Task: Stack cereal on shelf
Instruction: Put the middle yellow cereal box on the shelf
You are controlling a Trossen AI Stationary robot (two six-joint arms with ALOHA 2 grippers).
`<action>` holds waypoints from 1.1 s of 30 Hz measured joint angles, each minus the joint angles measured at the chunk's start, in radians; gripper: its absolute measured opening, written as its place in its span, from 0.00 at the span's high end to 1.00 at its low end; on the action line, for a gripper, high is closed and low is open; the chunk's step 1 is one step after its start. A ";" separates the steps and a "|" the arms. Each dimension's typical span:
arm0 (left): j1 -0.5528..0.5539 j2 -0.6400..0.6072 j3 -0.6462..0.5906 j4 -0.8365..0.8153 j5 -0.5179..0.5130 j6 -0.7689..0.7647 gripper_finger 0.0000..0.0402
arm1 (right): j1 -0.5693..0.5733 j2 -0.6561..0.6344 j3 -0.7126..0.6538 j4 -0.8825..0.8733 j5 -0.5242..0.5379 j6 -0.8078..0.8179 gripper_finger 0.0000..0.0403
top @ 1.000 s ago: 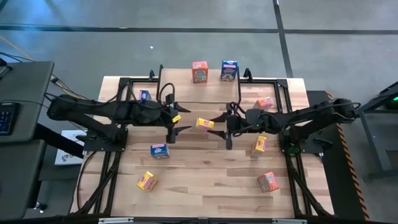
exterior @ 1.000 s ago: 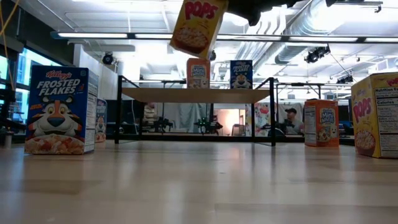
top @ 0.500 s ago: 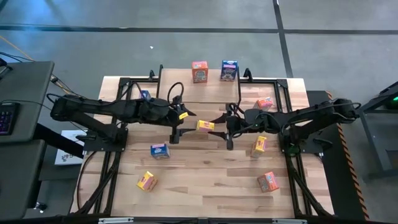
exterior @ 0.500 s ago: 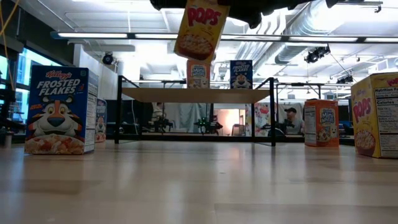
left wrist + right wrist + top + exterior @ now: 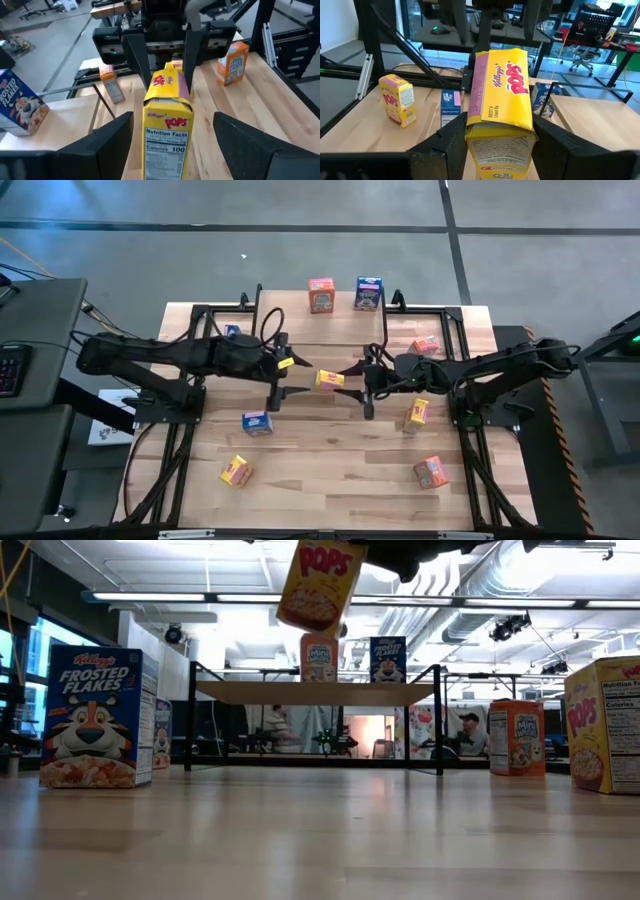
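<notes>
Butcher-block planks make up the tabletop (image 5: 340, 460), pale wood striped lengthwise and set on a black frame over a grey concrete floor. At its far edge stands the shelf (image 5: 315, 692), a light wood top on thin black legs, with an orange box (image 5: 321, 295) and a blue box (image 5: 368, 293) upright on it. Held in the air over the middle of the table is a yellow Pops box (image 5: 329, 379), pinched between the fingers of the right gripper (image 5: 352, 379); in the right wrist view those fingers press against both sides of the box. The left gripper (image 5: 282, 377) faces it from the other side with its fingers spread wide, apart from the box (the left wrist view shows clear space on either side).

The other cereal boxes lie scattered on the table: a blue one (image 5: 256, 422) and a yellow one (image 5: 236, 471) toward the left front, a yellow one (image 5: 418, 414) and an orange one (image 5: 432, 472) on the right, another orange one (image 5: 426, 345) near the right rear. Beyond the table, the low view shows an open workroom with ceiling strip lights, exposed ducts, and a person (image 5: 467, 727) seated far off.
</notes>
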 joint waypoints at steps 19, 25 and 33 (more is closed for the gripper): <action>0.000 0.027 0.000 0.006 -0.017 -0.025 0.34 | 0.003 0.000 0.000 0.051 -0.039 -0.015 0.57; 0.000 0.027 0.000 0.006 -0.018 -0.025 0.34 | -0.001 0.000 0.000 0.090 -0.043 -0.015 0.57; 0.000 0.027 0.000 0.031 -0.014 -0.024 0.34 | -0.005 0.001 0.000 0.157 -0.061 -0.015 0.57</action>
